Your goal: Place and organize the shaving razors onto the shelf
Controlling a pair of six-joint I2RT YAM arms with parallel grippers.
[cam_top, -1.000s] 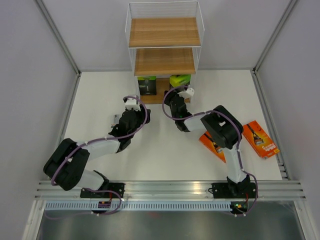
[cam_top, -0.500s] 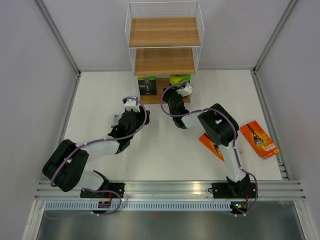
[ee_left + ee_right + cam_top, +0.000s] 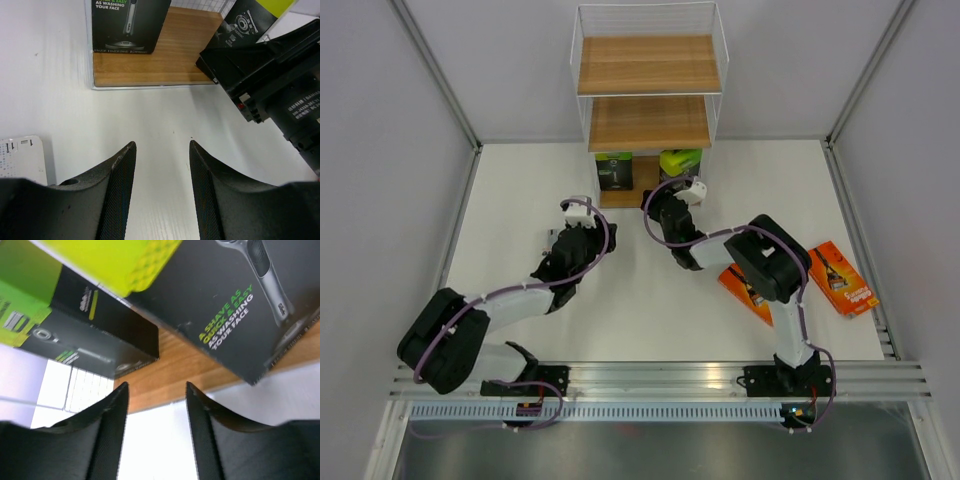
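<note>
The shelf (image 3: 650, 65) stands at the table's far side. Two black razor packs with lime-green ends stand on its bottom board (image 3: 150, 65), one on the left (image 3: 613, 170) (image 3: 127, 25) and one on the right (image 3: 679, 162) (image 3: 85, 325). My right gripper (image 3: 660, 197) (image 3: 156, 390) is open just in front of that board, nothing between its fingers. My left gripper (image 3: 580, 207) (image 3: 161, 150) is open and empty over the bare table, left of the right arm. Two orange razor packs lie at the right, one free (image 3: 840, 278), one partly under the right arm (image 3: 745, 290).
A small white pack (image 3: 20, 157) (image 3: 552, 238) lies just left of my left gripper. The right arm's black wrist (image 3: 280, 85) fills the right of the left wrist view. White walls enclose the table on three sides.
My right gripper has opened in front of the right black pack, which still stands on the bottom board; the gripper has drawn back slightly. The left arm has barely shifted.
</note>
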